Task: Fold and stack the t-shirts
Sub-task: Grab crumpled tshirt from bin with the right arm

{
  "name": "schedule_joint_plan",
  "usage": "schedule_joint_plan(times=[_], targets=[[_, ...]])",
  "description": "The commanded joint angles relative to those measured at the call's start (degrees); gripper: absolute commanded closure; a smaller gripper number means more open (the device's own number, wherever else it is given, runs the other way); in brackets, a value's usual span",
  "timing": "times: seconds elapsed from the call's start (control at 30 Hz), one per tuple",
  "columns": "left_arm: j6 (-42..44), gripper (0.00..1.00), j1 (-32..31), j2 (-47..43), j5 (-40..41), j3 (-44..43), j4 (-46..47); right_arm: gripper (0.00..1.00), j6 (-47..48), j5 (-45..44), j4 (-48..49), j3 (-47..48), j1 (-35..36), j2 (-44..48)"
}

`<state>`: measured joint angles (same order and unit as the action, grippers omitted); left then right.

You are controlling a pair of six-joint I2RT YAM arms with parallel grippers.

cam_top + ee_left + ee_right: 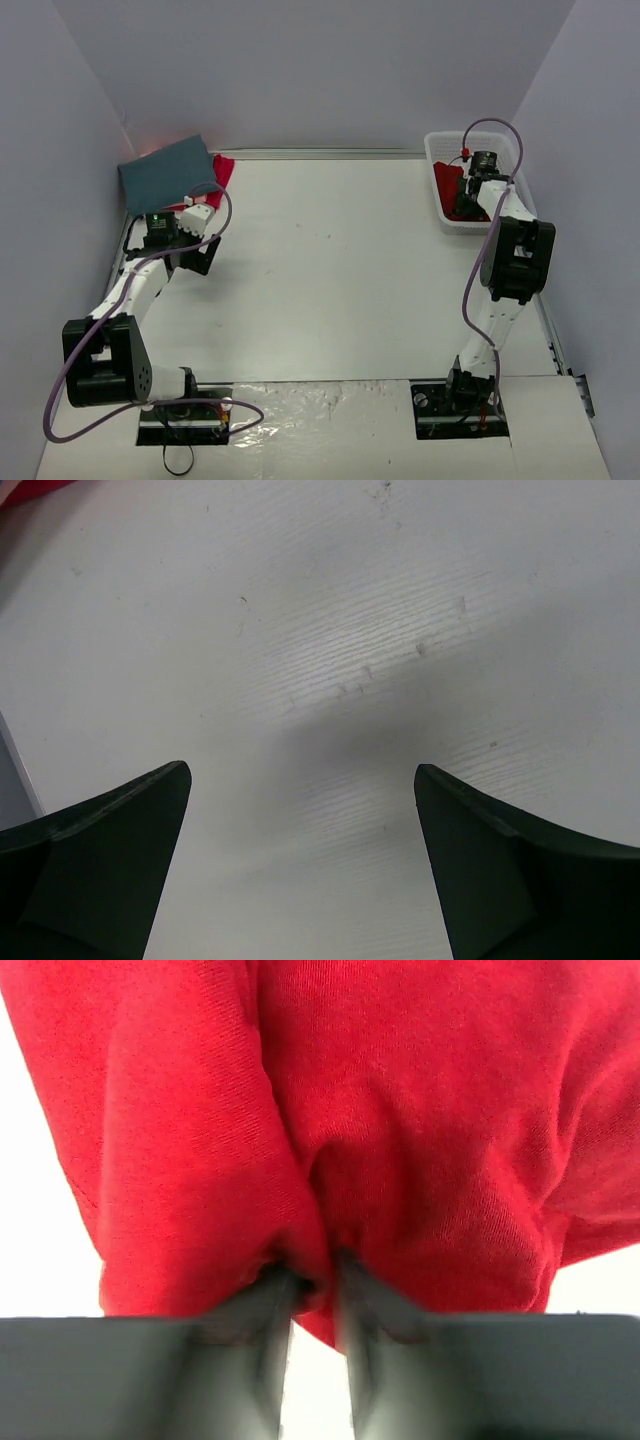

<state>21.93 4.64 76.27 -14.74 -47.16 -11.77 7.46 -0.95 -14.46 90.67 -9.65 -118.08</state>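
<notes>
Right wrist view, right hand (315, 1275) pinching red t-shirt (400, 1110), tips buried in cloth, left hand (300, 767) spread wide, empty.

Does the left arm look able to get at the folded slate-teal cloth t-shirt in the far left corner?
Probably yes: the left arm hangs, jaws open, right beside that slate-teal t-shirt; nothing stands between.

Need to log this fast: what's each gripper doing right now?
Left gripper: open, holding nothing.
Right gripper: closed on the red t-shirt.

Three t-shirts (168, 172), one basket (436, 170)
</notes>
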Motion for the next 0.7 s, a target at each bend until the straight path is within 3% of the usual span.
schedule_joint_plan(times=[0.0, 0.03, 0.4, 0.67], targets=[[0.74, 0.06, -0.34, 0.11, -0.46, -1.8, -0.71, 0.89, -0.35, 0.25, -1.8, 2.4, -0.55, 0.31], [0.74, 0.06, -0.34, 0.28, -0.64, -1.89, -0.8, 1.0, -0.43, 0.16, -1.8, 2.4, -0.55, 0.4], [1.01, 0.06, -0.51, 0.28, -1.96, -2.06, -1.85, 1.0, -1.22, -1.07, -1.89, 2.23, -0.46, 6.37], [1.09, 0.06, -0.69, -0.16, -2.75, -2.33, -2.73, 1.0, -0.61, -2.47, -2.85, 1.17, -0.37, 17.79]])
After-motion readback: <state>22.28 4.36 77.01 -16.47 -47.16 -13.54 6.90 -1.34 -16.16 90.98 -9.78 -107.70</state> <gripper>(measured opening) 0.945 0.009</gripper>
